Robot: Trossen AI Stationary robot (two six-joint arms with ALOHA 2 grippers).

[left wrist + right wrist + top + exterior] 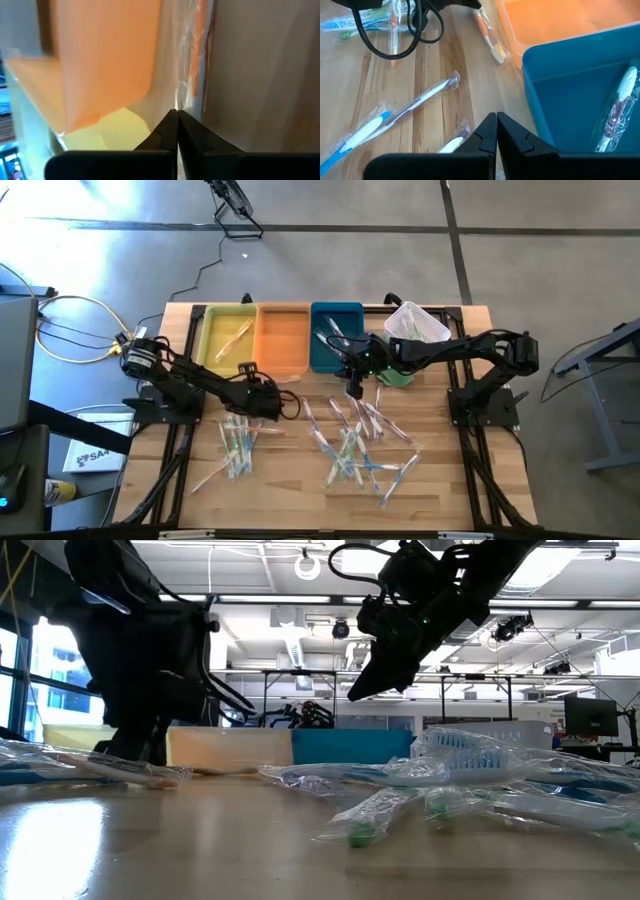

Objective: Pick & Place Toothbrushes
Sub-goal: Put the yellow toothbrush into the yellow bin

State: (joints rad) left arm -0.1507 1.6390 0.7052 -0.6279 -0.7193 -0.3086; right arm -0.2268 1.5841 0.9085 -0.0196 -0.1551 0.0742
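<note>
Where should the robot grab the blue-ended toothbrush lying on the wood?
Probably around its middle, from straight above, with the fingers across it. The blue-ended toothbrush lies flat and slanted on the table, with bare wood on either side of it.

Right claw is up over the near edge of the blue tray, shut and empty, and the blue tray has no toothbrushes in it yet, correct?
Not quite. The blue tray already holds a wrapped toothbrush, as the right wrist view shows. The rest stands: the right claw is shut, empty, over the tray's near edge.
</note>
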